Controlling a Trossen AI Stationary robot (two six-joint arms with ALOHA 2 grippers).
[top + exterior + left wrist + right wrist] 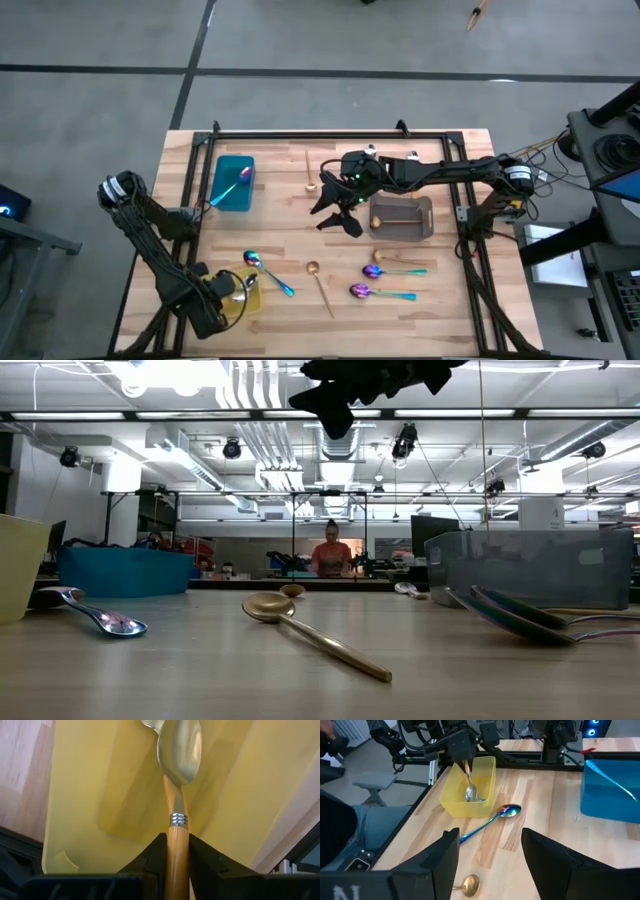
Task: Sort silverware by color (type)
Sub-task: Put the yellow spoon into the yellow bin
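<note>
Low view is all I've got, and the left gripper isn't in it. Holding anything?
Observer: Yes. The left gripper is shut on the orange handle of a spoon.
Operator: Where?
Observer: Over the yellow tray, with the spoon's bowl down inside it.
Operator: Other arm?
Observer: The right gripper is open and empty, above the table beside the grey tray.

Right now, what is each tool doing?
Left tool: closed on the orange-handled spoon, over the yellow tray.
Right tool: open, empty.
</note>
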